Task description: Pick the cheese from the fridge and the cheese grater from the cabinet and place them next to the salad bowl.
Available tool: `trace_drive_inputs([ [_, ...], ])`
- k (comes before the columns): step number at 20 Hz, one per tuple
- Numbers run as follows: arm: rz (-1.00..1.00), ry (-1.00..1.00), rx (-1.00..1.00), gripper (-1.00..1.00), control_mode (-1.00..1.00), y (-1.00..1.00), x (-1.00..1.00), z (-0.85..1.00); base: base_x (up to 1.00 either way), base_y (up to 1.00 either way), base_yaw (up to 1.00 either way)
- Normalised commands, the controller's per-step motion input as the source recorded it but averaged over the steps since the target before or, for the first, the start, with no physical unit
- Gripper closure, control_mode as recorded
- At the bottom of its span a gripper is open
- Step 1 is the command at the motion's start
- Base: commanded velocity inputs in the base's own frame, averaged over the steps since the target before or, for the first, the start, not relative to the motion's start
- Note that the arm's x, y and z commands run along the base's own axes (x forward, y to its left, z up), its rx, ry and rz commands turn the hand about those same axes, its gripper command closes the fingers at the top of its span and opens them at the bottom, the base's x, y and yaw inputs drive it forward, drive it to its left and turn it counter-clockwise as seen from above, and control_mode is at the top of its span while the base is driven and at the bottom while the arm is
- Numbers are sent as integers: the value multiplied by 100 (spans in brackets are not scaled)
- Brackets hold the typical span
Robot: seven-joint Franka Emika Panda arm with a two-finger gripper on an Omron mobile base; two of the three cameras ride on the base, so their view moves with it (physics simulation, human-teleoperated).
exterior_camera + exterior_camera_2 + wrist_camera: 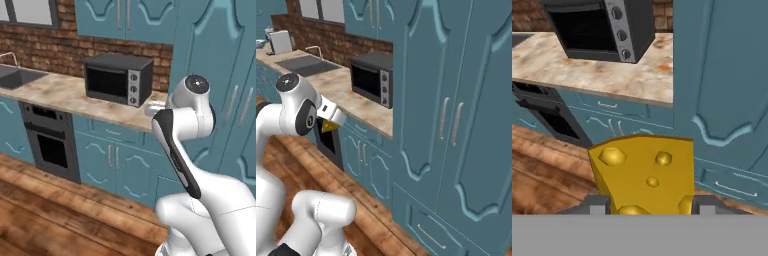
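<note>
- The cheese (644,172) sits between the gripper (330,125) fingers, held up in the air; in the hand view the yellow wedge with its holes rises right from the fingertips, and in the right base view a bit of yellow pokes out under the white hand.
- So the gripper is clenched on the cheese, carried well above the wooden floor (45,200), in front of the lower drawers.
- The hand points toward the desk (597,75), whose marbled top lies ahead of and above the wedge in the hand view, with the microwave (119,77) standing on it.
- Just right of the desk's end stand the tall teal doors (451,100), all of them closed.
- I can't see a salad bowl from here, nor the grater, so I can't tell which way the drop spot lies from the gripper.
- My reading: the cheese half of the job is in hand but not yet set down, and the grater is untouched.
- What the next move turns on, I'd say, is finding the bowl; the desk runs off to the left past the sink (15,75), so that is the likely direction.
- The risk I'd watch is the wedge slipping during a long carry.
</note>
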Motion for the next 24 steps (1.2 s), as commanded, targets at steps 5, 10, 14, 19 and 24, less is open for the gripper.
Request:
trace_drive_inputs([
  [5,0,0,0,100,100,0,0,0,60,0,47],
  [10,0,0,0,100,100,0,0,0,65,0,41],
  [14,0,0,0,100,100,0,0,0,67,0,39],
  [19,0,0,0,100,100,0,0,0,75,0,32],
  [24,0,0,0,100,100,0,0,0,78,0,28],
])
